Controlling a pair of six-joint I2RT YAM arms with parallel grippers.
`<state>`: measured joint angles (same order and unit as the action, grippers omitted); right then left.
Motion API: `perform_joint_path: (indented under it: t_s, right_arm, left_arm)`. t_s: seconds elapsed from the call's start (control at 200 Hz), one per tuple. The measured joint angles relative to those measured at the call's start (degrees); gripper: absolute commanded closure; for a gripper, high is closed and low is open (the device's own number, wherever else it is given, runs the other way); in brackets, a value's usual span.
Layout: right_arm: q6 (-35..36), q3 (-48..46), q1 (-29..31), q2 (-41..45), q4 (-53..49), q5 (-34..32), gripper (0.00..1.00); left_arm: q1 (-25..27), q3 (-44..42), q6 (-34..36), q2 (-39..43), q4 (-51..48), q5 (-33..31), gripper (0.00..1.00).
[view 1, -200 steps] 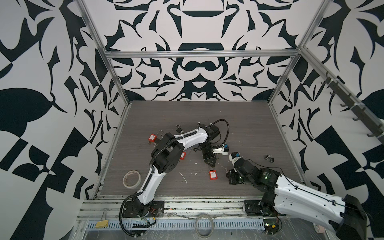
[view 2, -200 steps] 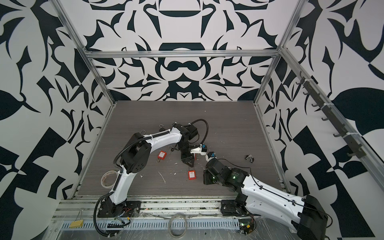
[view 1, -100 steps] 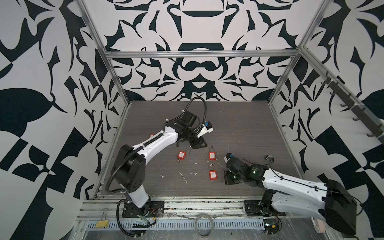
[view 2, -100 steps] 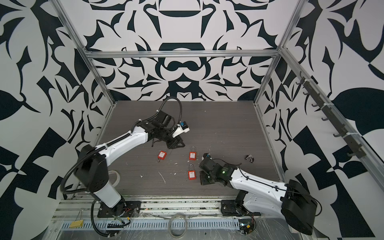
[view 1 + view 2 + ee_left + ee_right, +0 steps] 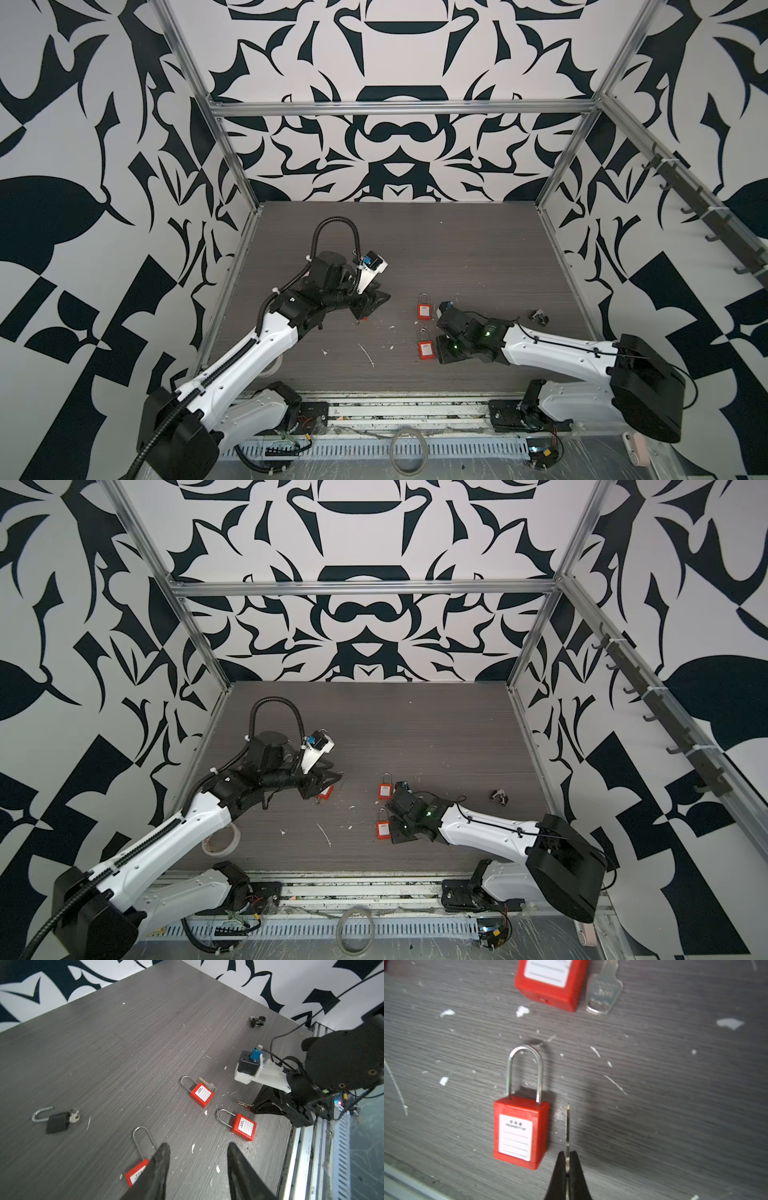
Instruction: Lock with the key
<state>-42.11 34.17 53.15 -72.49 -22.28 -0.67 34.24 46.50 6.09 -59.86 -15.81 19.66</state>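
Near the front edge of the tabletop [image 5: 675,1126], the right gripper [image 5: 566,1155] pinches a key [image 5: 567,1128] just beside a red padlock [image 5: 520,1132] lying flat, its shackle already shut, so setting the key down remains, while the left gripper [image 5: 197,1145] hangs parted, empty.

The light is bright, even and diffuse, and the shadows are soft. Just to the side of my right gripper [image 5: 567,1159] a broad, faint shadow lies on the table [image 5: 695,1147]. The key [image 5: 567,1126] pinched there and the padlock [image 5: 521,1132] beside it look fairly sharp – the second padlock [image 5: 550,978] farther ahead looks about as sharp. My left gripper [image 5: 197,1145], spread wide, shows dark, soft-edged fingers [image 5: 158,1167]; the wood grain past them is crisp. In both top views the frame posts [image 5: 232,153] splay outward – wide-lens stretch.
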Motion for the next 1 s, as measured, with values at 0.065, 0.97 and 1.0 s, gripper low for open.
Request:
perform_joint_path:
  t_s: [0.065,0.97,1.0]
  right_arm:
    - [0.3,0.9,0.0,-0.5,-0.2,0.0,0.95]
    - [0.2,11.5,-1.0,-5.4,-11.1,-1.7,0.57]
    - [0.4,12.0,-1.0,-4.7,-11.9,-2.6,0.56]
  left_arm:
    - [0.0,-2.3,-2.0,1.7,1.7,-1.8,0.5]
    - [-2.2,-1.3,-13.0,-1.0,-6.3,-13.9,0.05]
    - [-2.7,-1.2,-13.2,-1.5,-6.6,-13.3,0.04]
